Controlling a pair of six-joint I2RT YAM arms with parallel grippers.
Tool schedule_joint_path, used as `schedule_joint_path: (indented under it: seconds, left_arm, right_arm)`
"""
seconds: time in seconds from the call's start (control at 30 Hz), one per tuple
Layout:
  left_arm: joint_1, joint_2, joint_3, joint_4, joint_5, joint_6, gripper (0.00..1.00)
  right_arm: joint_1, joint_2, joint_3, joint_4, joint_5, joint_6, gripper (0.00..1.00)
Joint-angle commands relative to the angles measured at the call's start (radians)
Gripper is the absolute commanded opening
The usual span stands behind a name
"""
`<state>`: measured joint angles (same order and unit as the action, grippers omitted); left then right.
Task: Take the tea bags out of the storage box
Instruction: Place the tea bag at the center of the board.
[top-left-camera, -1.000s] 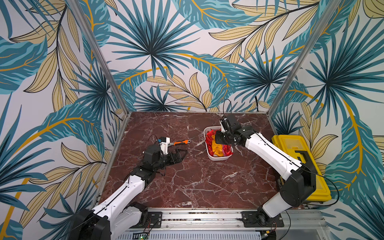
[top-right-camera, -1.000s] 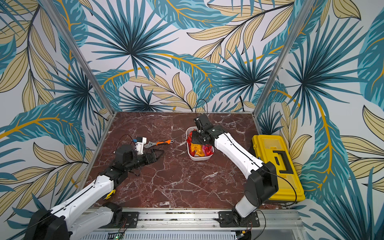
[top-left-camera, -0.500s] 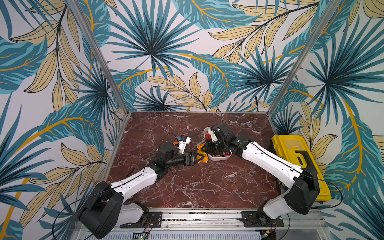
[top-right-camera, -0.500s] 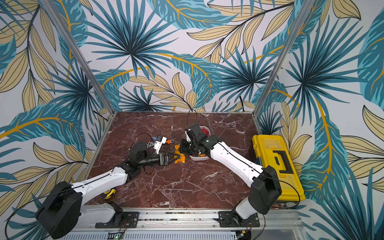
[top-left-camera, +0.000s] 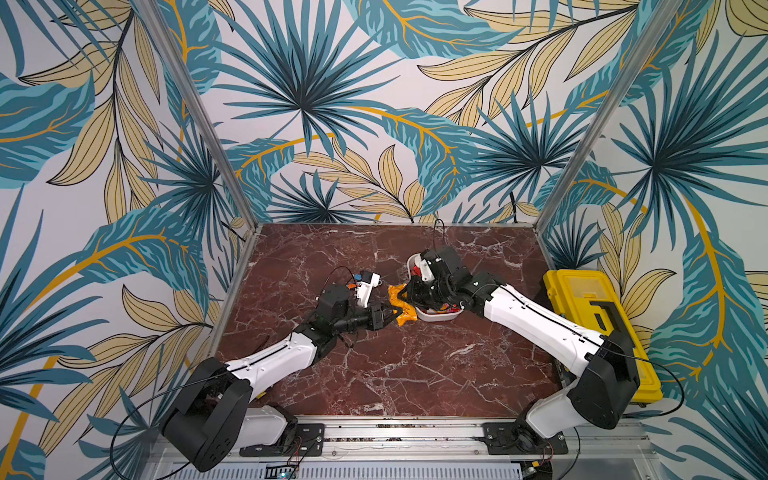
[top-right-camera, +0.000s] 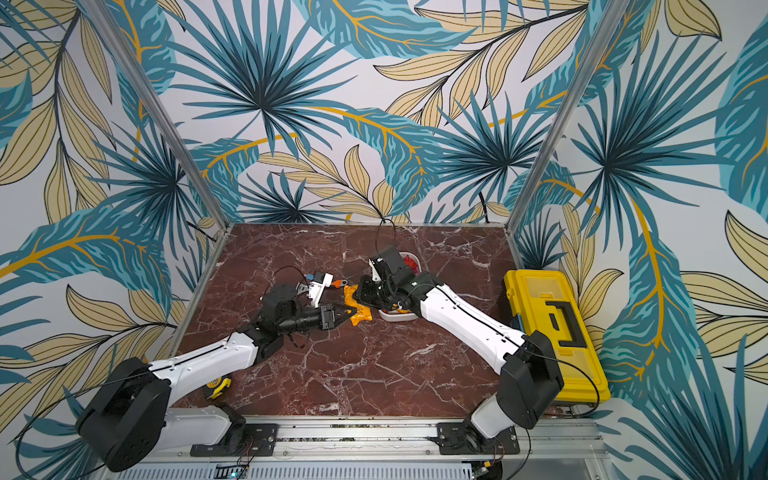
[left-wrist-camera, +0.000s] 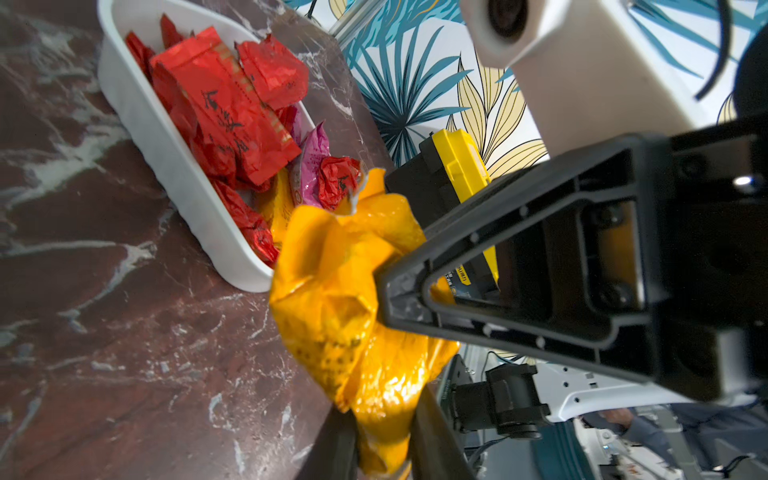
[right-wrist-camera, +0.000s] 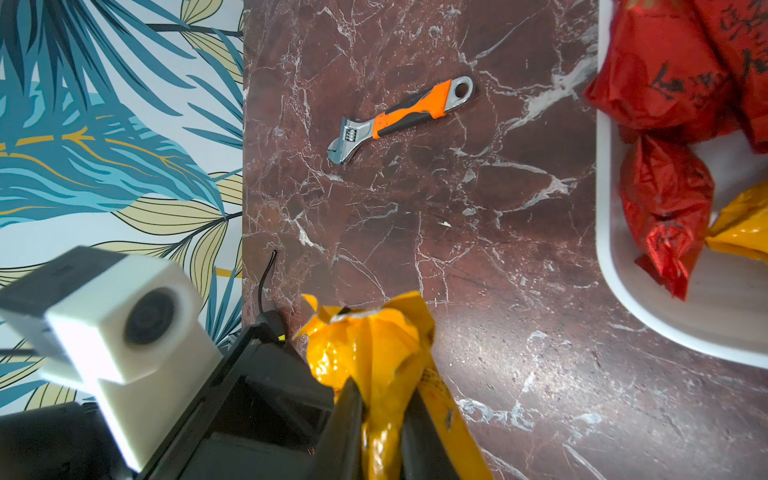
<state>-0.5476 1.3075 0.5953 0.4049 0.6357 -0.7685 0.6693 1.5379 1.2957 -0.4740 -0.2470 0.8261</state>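
While both arms met near the middle of the marble tabletop (top-left-camera: 395, 374), I recorded that my left gripper (top-left-camera: 392, 314) was closed on one end of an orange-yellow tea bag (top-left-camera: 404, 315) and that my right gripper (top-left-camera: 405, 294) was clamped on the opposite end of the same sachet. Each wrist view confirmed this: in the left wrist view my two fingers (left-wrist-camera: 337, 449) pinched the crinkled foil with no gap showing, and in the right wrist view my fingers (right-wrist-camera: 345, 432) did likewise. The held tea bag was outside the storage box (top-left-camera: 436, 319), just beside its left wall at the near end, as both top views showed; I could not tell whether it touched the tabletop. The storage box stood on the marble right of centre, partly covered by my right wrist in both top views. The other tea bags (left-wrist-camera: 224, 104) lay heaped inside it, mostly red foil with dark print, with a magenta sachet (left-wrist-camera: 309, 166) and some yellow foil among them. An adjustable wrench (right-wrist-camera: 399, 118) with an orange and black handle lay flat on the marble beyond the held tea bag, apart from it and from the box. The yellow toolbox (top-left-camera: 598, 316) with a black handle stood to the right of the tabletop, lid shut.
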Motion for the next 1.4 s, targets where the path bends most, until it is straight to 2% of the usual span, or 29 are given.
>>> schedule_joint_path:
  seconds: [0.0, 0.2, 0.27, 0.33, 0.47, 0.57, 0.7, 0.87, 0.9, 0.93, 1.0, 1.07, 1.1, 1.17, 1.23, 1.3, 1.37]
  left_arm:
    - [-0.012, -0.016, 0.007, 0.033, 0.013, 0.025, 0.17]
    - [-0.007, -0.046, 0.002, -0.031, 0.030, 0.065, 0.08]
    - [0.000, -0.061, -0.004, -0.034, 0.055, 0.069, 0.06]
    - [0.009, -0.075, -0.013, -0.029, 0.083, 0.076, 0.05]
    - [0.017, -0.097, -0.027, -0.012, 0.142, 0.090, 0.05]
    - [0.018, -0.099, -0.030, -0.011, 0.179, 0.103, 0.05]
    - [0.021, -0.094, -0.034, -0.008, 0.209, 0.110, 0.05]
    - [0.036, -0.101, -0.040, -0.021, 0.188, 0.107, 0.07]
    - [0.041, -0.103, -0.040, -0.027, 0.179, 0.105, 0.10]
    - [0.048, -0.106, -0.040, -0.037, 0.168, 0.102, 0.20]
    - [0.064, -0.112, -0.039, -0.059, 0.160, 0.100, 0.42]
    - [0.088, -0.125, -0.041, -0.083, 0.151, 0.093, 0.72]
    - [0.101, -0.135, -0.043, -0.097, 0.143, 0.090, 0.81]
    - [0.126, -0.174, -0.046, -0.154, 0.082, 0.086, 0.89]
    - [0.143, -0.232, -0.045, -0.245, -0.025, 0.085, 0.92]
    - [0.157, -0.304, -0.049, -0.348, -0.173, 0.062, 0.96]
    - [0.162, -0.380, -0.071, -0.457, -0.377, -0.011, 0.99]
  right_arm:
    - [0.017, 0.002, -0.017, 0.026, -0.023, -0.022, 0.26]
    - [0.001, -0.040, -0.004, -0.021, 0.013, -0.186, 0.70]
    - [-0.014, -0.053, -0.014, -0.023, -0.011, -0.234, 0.77]
    - [-0.029, -0.056, -0.017, -0.035, -0.051, -0.269, 0.79]
    - [-0.046, -0.056, -0.017, -0.055, -0.146, -0.317, 0.78]
    - [-0.045, -0.054, -0.013, -0.057, -0.197, -0.332, 0.71]
    - [-0.045, -0.058, -0.011, -0.055, -0.217, -0.342, 0.55]
    - [-0.045, -0.050, -0.015, -0.040, -0.269, -0.330, 0.28]
    - [-0.045, -0.047, -0.016, -0.035, -0.274, -0.325, 0.24]
    - [-0.046, -0.049, -0.019, -0.027, -0.281, -0.317, 0.20]
    - [-0.046, -0.051, -0.024, -0.008, -0.287, -0.298, 0.14]
    - [-0.046, -0.055, -0.038, 0.033, -0.288, -0.264, 0.13]
    - [-0.045, -0.055, -0.044, 0.047, -0.282, -0.249, 0.12]
    - [-0.045, -0.049, -0.056, 0.067, -0.224, -0.208, 0.08]
    - [-0.038, -0.057, -0.097, 0.107, -0.097, -0.131, 0.08]
    - [-0.023, -0.065, -0.169, 0.212, -0.010, -0.043, 0.08]
    - [0.021, -0.049, -0.199, 0.294, 0.080, 0.008, 0.07]
